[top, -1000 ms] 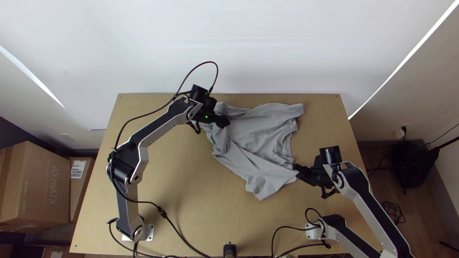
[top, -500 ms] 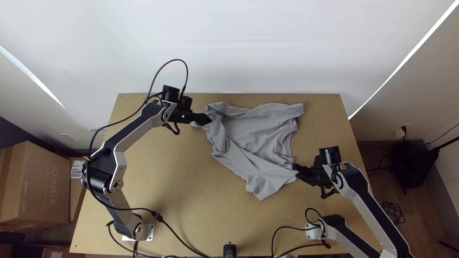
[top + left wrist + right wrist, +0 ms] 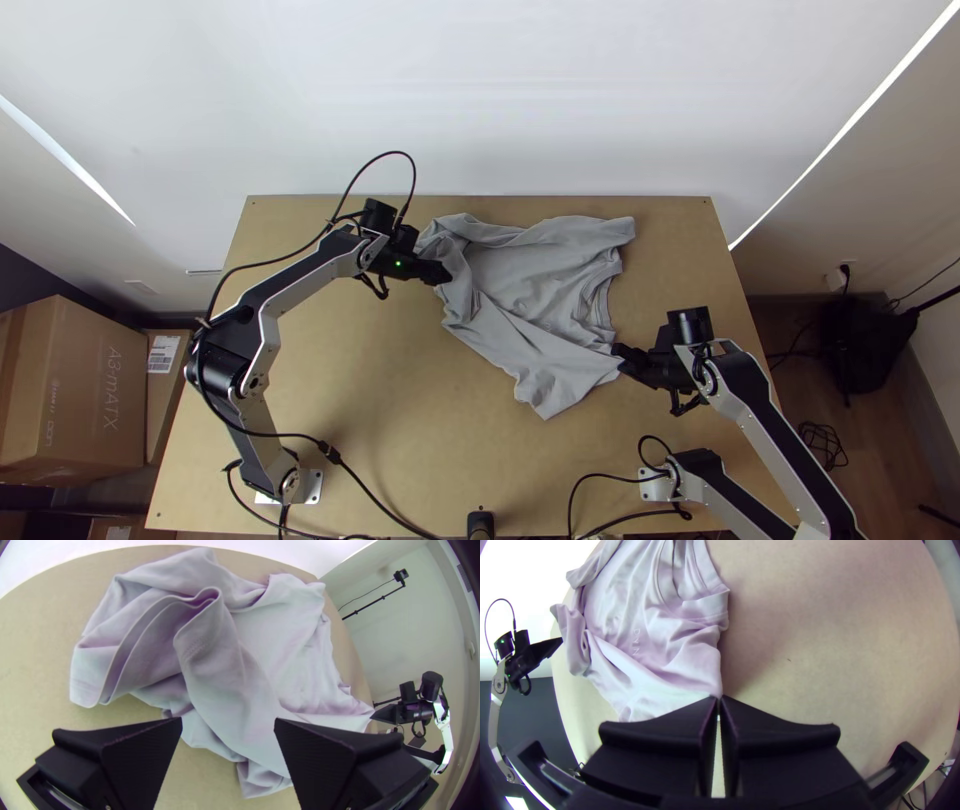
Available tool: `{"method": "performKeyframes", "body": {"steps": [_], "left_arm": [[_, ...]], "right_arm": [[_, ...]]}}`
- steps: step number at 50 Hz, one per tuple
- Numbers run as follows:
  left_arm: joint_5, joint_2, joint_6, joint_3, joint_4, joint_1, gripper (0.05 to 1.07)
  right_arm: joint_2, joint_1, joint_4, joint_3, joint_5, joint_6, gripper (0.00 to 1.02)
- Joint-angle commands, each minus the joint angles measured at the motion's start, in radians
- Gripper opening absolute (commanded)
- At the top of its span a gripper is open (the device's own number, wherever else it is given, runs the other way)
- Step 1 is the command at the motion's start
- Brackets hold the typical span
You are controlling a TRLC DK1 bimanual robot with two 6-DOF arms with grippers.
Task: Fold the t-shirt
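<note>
The shirt (image 3: 535, 275) lies partly bunched; near this part, the left gripper (image 3: 446, 275) is wide open. The right gripper (image 3: 617, 352) pinches an edge, seemingly near the collar (image 3: 604, 305).

The top view's edges crop the cardboard box (image 3: 75, 390) and right arm (image 3: 785, 452).

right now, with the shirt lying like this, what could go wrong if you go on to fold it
The left tool is open at the t-shirt's bunched end, where layers overlap, so it may catch too many or too few.

The right tool pinches the t-shirt at its very edge, so a tug could pull the cloth free.

The body is wrinkled and skewed, so a fold might come out crooked.
</note>
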Motion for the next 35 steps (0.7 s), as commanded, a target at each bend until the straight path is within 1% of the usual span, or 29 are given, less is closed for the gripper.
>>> {"method": "performKeyframes", "body": {"steps": [1, 7, 8, 9, 11, 13, 15, 17, 19, 24, 26, 28, 33, 35], "left_arm": [[-0.012, 0.053, -0.014, 0.030, 0.009, -0.020, 0.92], [-0.017, 0.082, -0.016, 0.055, 0.005, -0.037, 0.92], [-0.017, 0.082, -0.016, 0.056, 0.005, -0.040, 0.92], [-0.017, 0.082, -0.016, 0.056, 0.005, -0.045, 0.88], [-0.020, 0.082, -0.017, 0.061, 0.011, -0.050, 0.75], [-0.028, 0.080, -0.031, 0.062, 0.025, -0.053, 0.60], [-0.037, 0.080, -0.051, 0.065, 0.045, -0.054, 0.39], [-0.042, 0.080, -0.069, 0.069, 0.063, -0.054, 0.21], [-0.042, 0.080, -0.079, 0.072, 0.069, -0.056, 0.12], [-0.042, 0.066, -0.095, 0.078, 0.065, -0.051, 0.12], [-0.042, 0.048, -0.094, 0.075, 0.058, -0.046, 0.07], [-0.042, 0.025, -0.094, 0.067, 0.057, -0.039, 0.08], [-0.043, -0.041, -0.097, 0.047, 0.042, 0.001, 0.08], [-0.045, -0.067, -0.097, 0.038, 0.035, 0.016, 0.08]], "right_arm": [[-0.008, -0.006, 0.004, -0.022, 0.005, 0.024, 0.03], [-0.017, -0.011, 0.002, -0.020, 0.005, 0.024, 0.03], [-0.020, -0.012, 0.004, -0.020, 0.005, 0.024, 0.03], [-0.025, -0.012, 0.004, -0.020, 0.005, 0.022, 0.03], [-0.032, -0.015, 0.004, -0.019, 0.005, 0.022, 0.03], [-0.038, -0.021, 0.004, -0.016, 0.007, 0.022, 0.03], [-0.046, -0.032, 0.004, -0.014, 0.007, 0.021, 0.03], [-0.054, -0.040, 0.007, -0.013, 0.007, 0.021, 0.03], [-0.061, -0.054, 0.011, -0.008, 0.007, 0.021, 0.03], [-0.071, -0.084, 0.031, 0.003, 0.008, 0.015, 0.03], [-0.071, -0.100, 0.036, 0.010, 0.008, 0.012, 0.03], [-0.068, -0.101, 0.037, 0.018, 0.010, -0.001, 0.03], [-0.049, -0.136, 0.057, 0.041, 0.036, -0.022, 0.03], [-0.046, -0.155, 0.071, 0.050, 0.043, -0.042, 0.03]]}}
